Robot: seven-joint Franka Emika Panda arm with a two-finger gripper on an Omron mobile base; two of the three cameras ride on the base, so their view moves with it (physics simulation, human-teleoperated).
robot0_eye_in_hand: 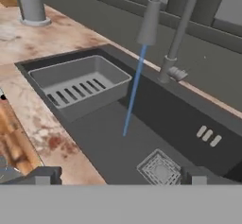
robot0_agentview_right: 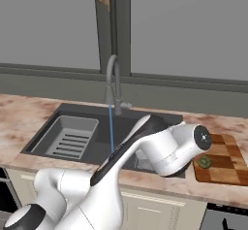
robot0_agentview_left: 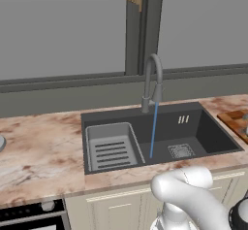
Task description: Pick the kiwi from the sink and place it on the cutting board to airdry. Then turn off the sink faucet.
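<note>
The kiwi (robot0_agentview_right: 204,162) lies on the checkered wooden cutting board (robot0_agentview_right: 224,160), right of the sink (robot0_agentview_right: 72,112); the board's corner (robot0_agentview_left: 236,120) also shows in the left base view. My gripper (robot0_eye_in_hand: 120,176) is open, its fingertips (robot0_eye_in_hand: 42,175) wide apart with nothing between them, to the right of the sink by the cutting board. The faucet (robot0_agentview_left: 152,81) stands behind the basin (robot0_agentview_left: 193,127), and a blue water stream (robot0_agentview_left: 153,129) runs from its spout. Its side lever (robot0_eye_in_hand: 178,72) sticks out near the base. In the right base view my arm's wrist (robot0_agentview_right: 186,144) hangs beside the board.
A grey ribbed tray insert (robot0_agentview_left: 111,146) fills the basin's left part. A stove front (robot0_agentview_left: 29,214) sits at the lower left. A grey cylinder (robot0_eye_in_hand: 30,3) stands on the counter beyond the tray. The window ledge (robot0_agentview_left: 72,81) runs right behind the faucet.
</note>
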